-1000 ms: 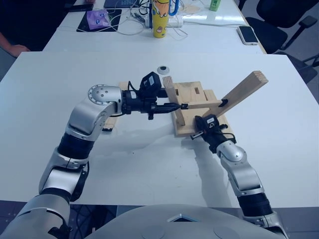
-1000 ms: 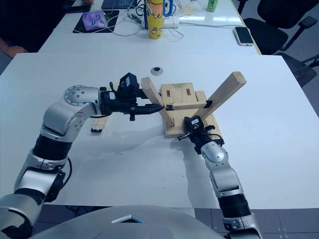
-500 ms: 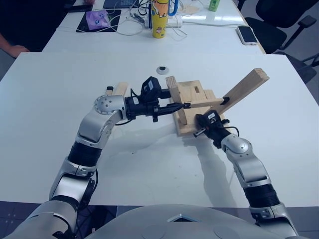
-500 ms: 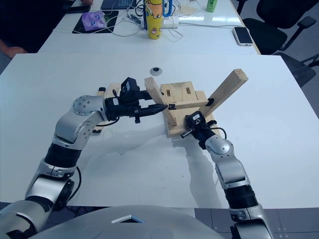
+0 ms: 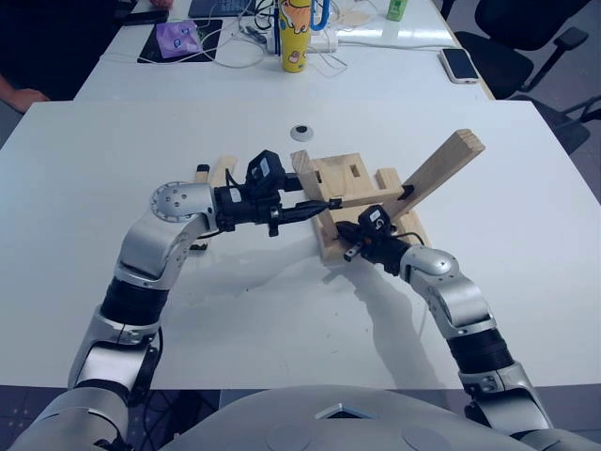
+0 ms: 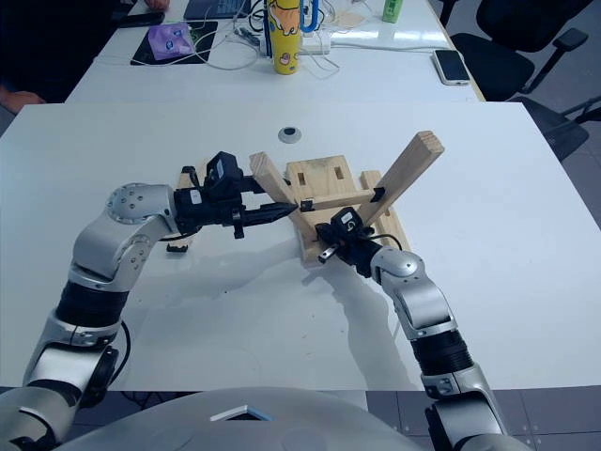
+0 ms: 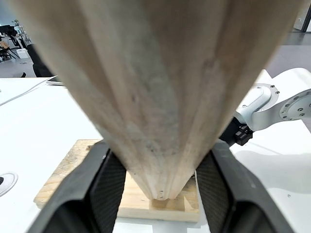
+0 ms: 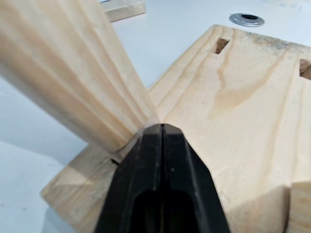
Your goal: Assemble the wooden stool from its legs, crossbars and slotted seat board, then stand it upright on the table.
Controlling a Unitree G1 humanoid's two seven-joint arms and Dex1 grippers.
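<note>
Change recorded: my right forearm has swung round from 5 o'clock to about 4 o'clock, bringing the hand up to the near edge of the seat board (image 8: 252,107). The board rests flat at the middle of the tabletop (image 5: 526,244); the small drift of the whole view I put down to the camera. The right leg (image 5: 441,169) leans off the board toward 2 o'clock, and its top has come over slightly toward 9 o'clock. The left leg (image 7: 155,87) stands tilted at the board's near-left corner, joined to the right one by the crossbar (image 5: 371,198). My left hand (image 5: 317,204) comes in from 9 o'clock and keeps its fingers clamped on either side of the left leg. My right hand (image 8: 161,133) has its fingers pressed together with nothing between them, tips at the foot of the left leg where it meets the board; contact I cannot confirm. Judgement: I am steadying this leg while the closed hand nudges its foot toward a slot. The frame is not yet seated and the stool is far from upright. Spare pieces (image 5: 223,169) lie at 9 o'clock behind my left arm, and a small disc (image 5: 300,132) at 11 o'clock. Containers: a yellow cup (image 5: 295,42) on the far table (image 5: 376,70) at 12 o'clock, contents not discernible; the board's far slots (image 8: 221,44) stand empty.
</note>
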